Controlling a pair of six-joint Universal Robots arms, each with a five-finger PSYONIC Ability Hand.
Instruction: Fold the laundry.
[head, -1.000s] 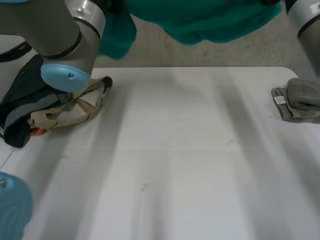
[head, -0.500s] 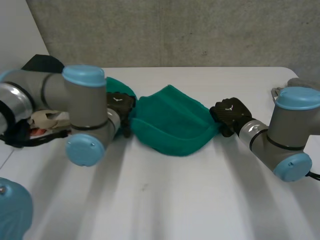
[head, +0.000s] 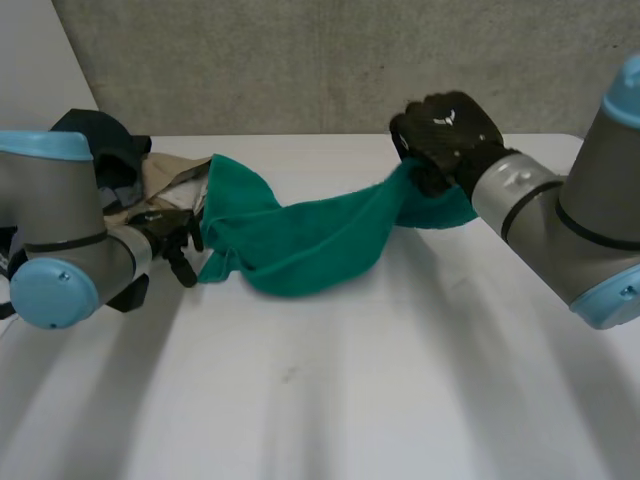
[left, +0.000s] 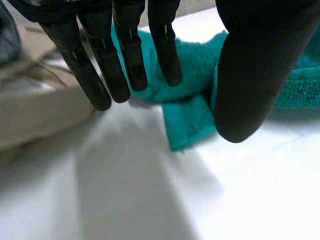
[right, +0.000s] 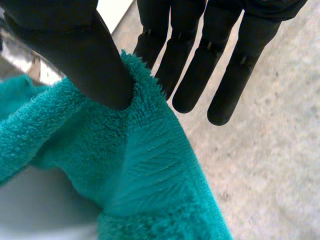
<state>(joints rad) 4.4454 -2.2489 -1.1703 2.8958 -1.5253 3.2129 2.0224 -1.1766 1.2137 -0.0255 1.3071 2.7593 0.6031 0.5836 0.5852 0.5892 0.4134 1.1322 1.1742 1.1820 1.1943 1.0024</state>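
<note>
A teal towel (head: 300, 240) lies stretched across the back of the white table (head: 350, 400). Its right end rises off the surface, pinched in my right hand (head: 445, 135). In the right wrist view the thumb (right: 85, 55) presses the towel's edge (right: 145, 175) against the fingers. The towel's left end rests bunched on the table. My left hand (head: 172, 238) is just to the left of it, open and low over the table. In the left wrist view its fingers (left: 125, 55) hang straight and the towel's corner (left: 187, 125) lies free past the fingertips.
A pile of unfolded clothes (head: 150, 180), beige with a dark garment (head: 95, 135), sits at the table's back left, behind my left arm. Beige cloth (left: 35, 115) lies beside the left hand's fingers. A grey wall runs behind the table.
The towel came down from high in the air onto the table. My left hand let go of its left end and drew back leftward. My right hand came down, keeping its end.
</note>
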